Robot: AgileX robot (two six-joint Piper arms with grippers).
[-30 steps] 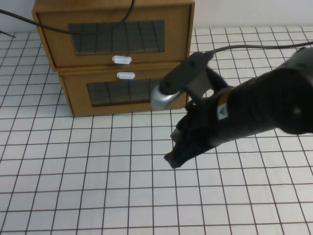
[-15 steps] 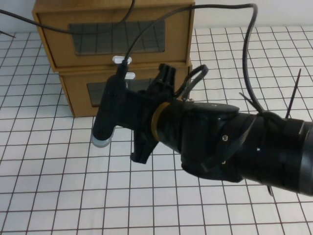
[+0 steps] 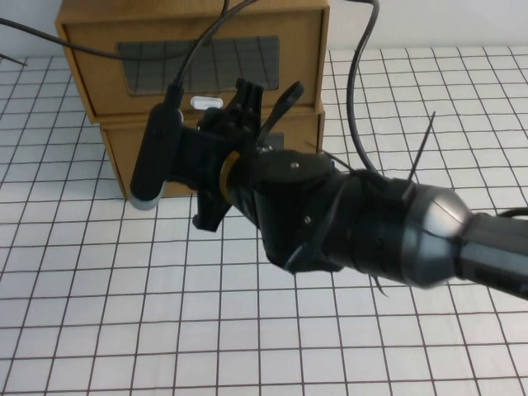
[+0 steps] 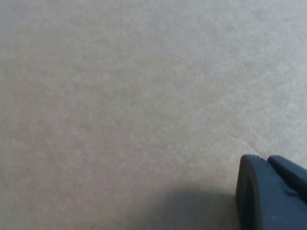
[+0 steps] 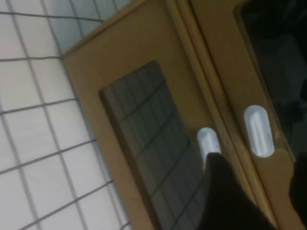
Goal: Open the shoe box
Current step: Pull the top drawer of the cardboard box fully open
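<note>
Two brown shoe boxes with dark windows stand stacked at the back left of the table, the upper box (image 3: 91, 78) on the lower box (image 3: 115, 161). In the right wrist view the lower box's white handle (image 5: 207, 140) and the upper box's white handle (image 5: 259, 130) lie either side of the seam. My right gripper (image 3: 216, 153) is open just in front of the two box fronts, its dark fingers (image 5: 225, 191) spread around the seam near the handles. A dark part of my left gripper (image 4: 271, 191) shows against a plain beige surface.
The boxes sit on a white table with a grey grid (image 3: 124, 313). My bulky right arm (image 3: 371, 223) reaches across the middle of the table from the right. Black cables (image 3: 363, 74) hang over the boxes and the arm.
My right arm has swung left and toward the boxes, from mid-table up to their fronts. Its gripper has gone from shut to open.
</note>
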